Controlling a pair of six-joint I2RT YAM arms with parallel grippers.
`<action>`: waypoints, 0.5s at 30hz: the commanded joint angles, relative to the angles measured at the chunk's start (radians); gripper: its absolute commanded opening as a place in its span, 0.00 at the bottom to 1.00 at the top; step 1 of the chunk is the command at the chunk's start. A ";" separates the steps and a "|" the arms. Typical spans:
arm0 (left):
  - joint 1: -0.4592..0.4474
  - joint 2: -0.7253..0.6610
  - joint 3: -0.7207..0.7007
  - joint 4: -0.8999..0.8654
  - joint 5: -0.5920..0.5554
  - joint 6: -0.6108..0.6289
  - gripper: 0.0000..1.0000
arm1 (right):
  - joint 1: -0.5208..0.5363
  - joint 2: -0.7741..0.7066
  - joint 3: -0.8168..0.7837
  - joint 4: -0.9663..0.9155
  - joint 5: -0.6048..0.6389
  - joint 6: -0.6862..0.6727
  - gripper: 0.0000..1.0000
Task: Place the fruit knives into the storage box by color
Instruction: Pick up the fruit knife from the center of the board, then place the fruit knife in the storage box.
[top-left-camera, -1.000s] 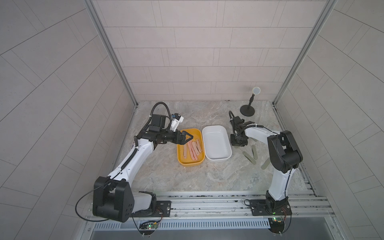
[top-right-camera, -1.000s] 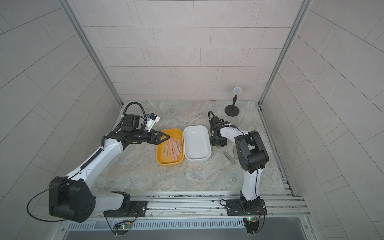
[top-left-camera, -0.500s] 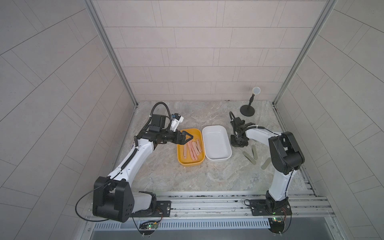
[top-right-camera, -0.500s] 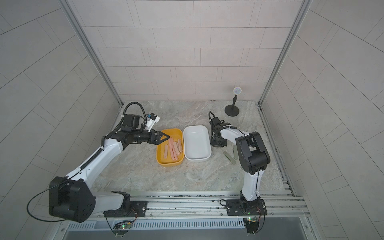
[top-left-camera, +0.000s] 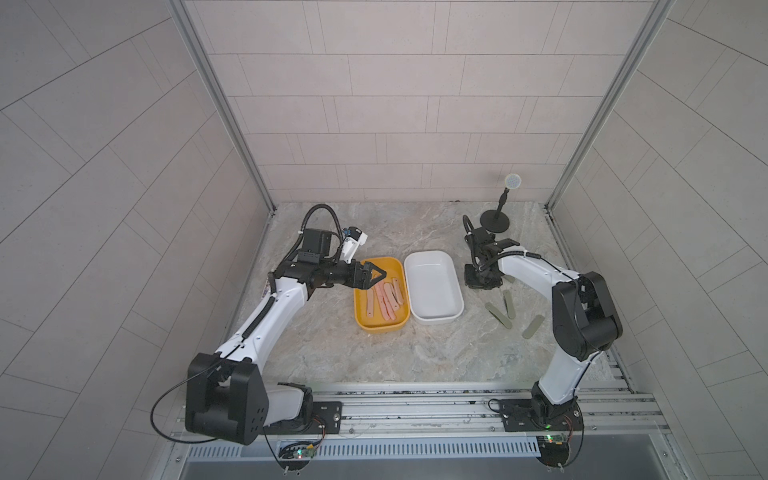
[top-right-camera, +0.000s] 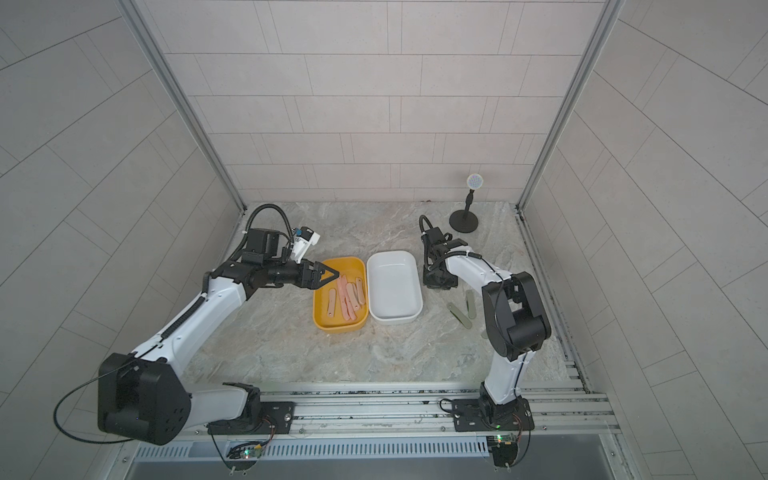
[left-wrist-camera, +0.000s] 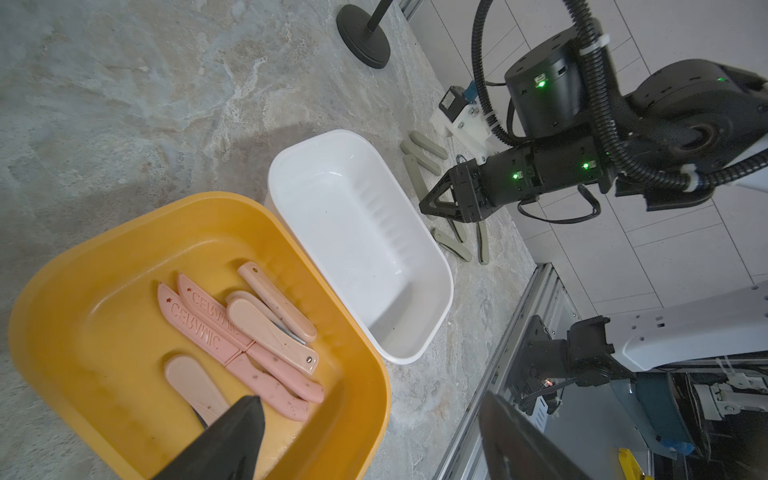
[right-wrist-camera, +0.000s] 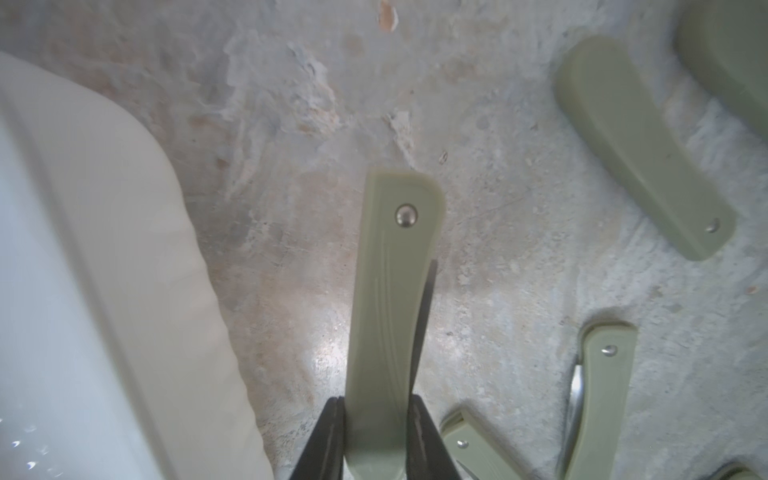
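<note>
Several salmon-pink fruit knives (left-wrist-camera: 232, 332) lie in the yellow storage box (top-left-camera: 376, 328). The white storage box (top-left-camera: 432, 320) beside it holds nothing. Grey-green fruit knives (top-left-camera: 509, 304) lie scattered on the marble to its right. My left gripper (left-wrist-camera: 370, 411) hangs open over the yellow box's far rim, and in both top views its jaws (top-right-camera: 332, 276) hold nothing. My right gripper (right-wrist-camera: 376, 409) is low at the table just right of the white box (right-wrist-camera: 124, 249). It is shut on one grey-green knife (right-wrist-camera: 395, 291), which sticks out past the fingertips. More green knives (right-wrist-camera: 640, 145) lie close by.
A black stand with a round head (top-left-camera: 494, 218) is at the back right, close behind my right arm. Tiled walls close in three sides. A metal rail (top-left-camera: 415, 407) runs along the front edge.
My right gripper has closed on the grey-green knife at the table. The left arm has not moved.
</note>
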 joint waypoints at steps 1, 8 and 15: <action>0.007 -0.014 0.003 -0.001 -0.007 0.012 0.87 | 0.027 -0.053 0.048 -0.073 0.017 -0.012 0.22; 0.028 -0.024 0.013 -0.014 -0.013 0.014 0.87 | 0.098 -0.080 0.138 -0.119 -0.001 -0.012 0.22; 0.075 -0.039 0.019 -0.018 -0.005 0.009 0.87 | 0.188 -0.056 0.196 -0.132 -0.008 0.005 0.22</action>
